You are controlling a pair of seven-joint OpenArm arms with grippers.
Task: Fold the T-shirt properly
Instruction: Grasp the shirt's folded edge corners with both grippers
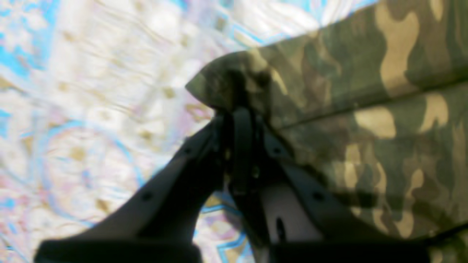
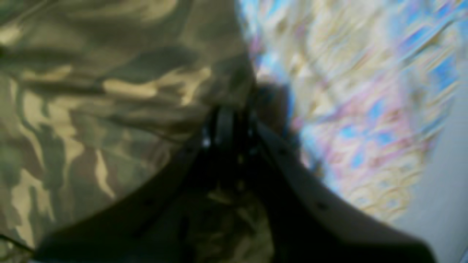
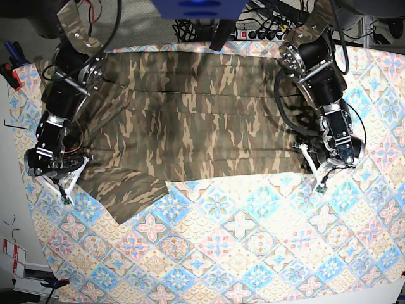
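Both claws (L (image 1: 239, 106), R (image 2: 228, 120)) pinching T-shirt (image 3: 190, 120) edges

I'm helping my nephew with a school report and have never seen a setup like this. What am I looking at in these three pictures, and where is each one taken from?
It is a robot with two arms working at a table. One picture looks down from above on the whole scene; the other two come from small cameras mounted on each wrist, looking along the pincer, and are rather blurred.

On the table lies a pastel tile-patterned tablecloth, and on it a camouflage T-shirt, spread out wide.

In the overhead picture the arms appear swapped: the robot's left pincer is on the right side of the image, its right pincer on the left. Each is closed on an edge of the T-shirt, one at either end. The wrist pictures show this close up: the dark fingers of the left pincer pinch a corner of the cloth, and the right pincer grips cloth likewise.
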